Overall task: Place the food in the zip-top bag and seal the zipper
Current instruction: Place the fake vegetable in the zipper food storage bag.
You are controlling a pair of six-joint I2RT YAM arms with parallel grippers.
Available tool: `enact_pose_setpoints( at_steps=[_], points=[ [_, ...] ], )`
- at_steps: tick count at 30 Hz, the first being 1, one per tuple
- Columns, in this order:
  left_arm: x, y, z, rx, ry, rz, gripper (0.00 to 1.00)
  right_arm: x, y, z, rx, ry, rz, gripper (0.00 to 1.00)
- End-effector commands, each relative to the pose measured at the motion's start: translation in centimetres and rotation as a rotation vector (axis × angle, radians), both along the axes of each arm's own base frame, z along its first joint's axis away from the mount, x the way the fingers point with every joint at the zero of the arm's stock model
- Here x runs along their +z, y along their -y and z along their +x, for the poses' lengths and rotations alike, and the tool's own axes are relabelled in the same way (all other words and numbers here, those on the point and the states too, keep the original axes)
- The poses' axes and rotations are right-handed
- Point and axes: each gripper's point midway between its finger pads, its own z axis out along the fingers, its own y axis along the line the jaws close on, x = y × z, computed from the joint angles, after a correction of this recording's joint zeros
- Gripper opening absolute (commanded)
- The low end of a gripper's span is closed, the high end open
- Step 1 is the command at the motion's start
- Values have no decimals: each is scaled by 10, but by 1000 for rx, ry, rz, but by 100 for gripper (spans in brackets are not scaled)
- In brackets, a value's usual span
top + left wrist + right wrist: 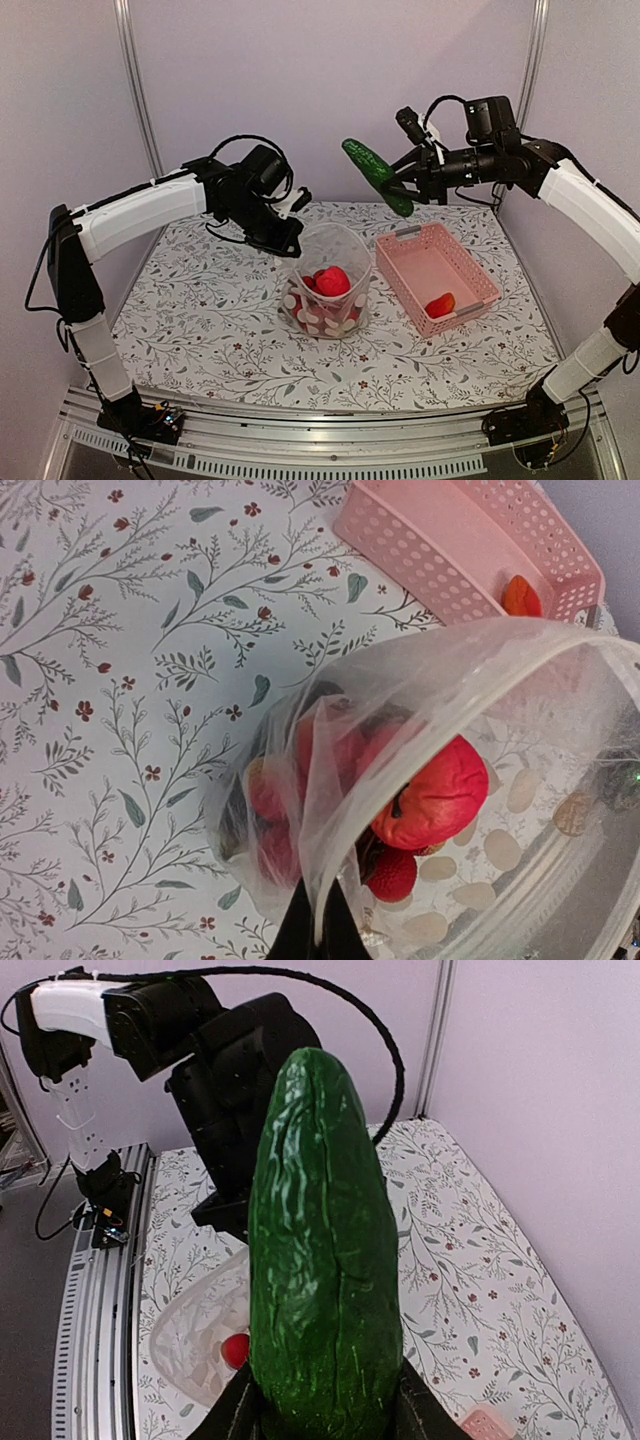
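Green cucumber point(377, 175) clamped in the right gripper point(400, 190) midair, left gripper point(295, 238) looks pinched onto the zip-top bag point(345, 250) rim

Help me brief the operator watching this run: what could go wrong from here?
1. The long cucumber in the right gripper may snag the bag at its rim, pinched only at one side by the left gripper.
2. The bag already holds red fruit, so the cucumber may stick out and block the zipper.
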Motion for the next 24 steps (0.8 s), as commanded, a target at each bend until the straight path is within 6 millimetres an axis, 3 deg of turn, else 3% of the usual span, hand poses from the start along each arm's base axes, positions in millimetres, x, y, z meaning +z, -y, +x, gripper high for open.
enact_pose_setpoints(
  at_steps=[1,7,12,24],
  points=[
    [9,-2,3,16,3,-19,0,13,-34,-35,160,-10,48,21],
    [11,-5,1,20,5,-19,0,0,-70,-58,281,-50,41,21],
    [19,-2,-7,2,-16,-62,0,-19,-88,-63,317,-88,16,21],
    [22,-4,-8,0,-2,-63,0,-70,-102,-70,353,-174,-43,21]
  ],
)
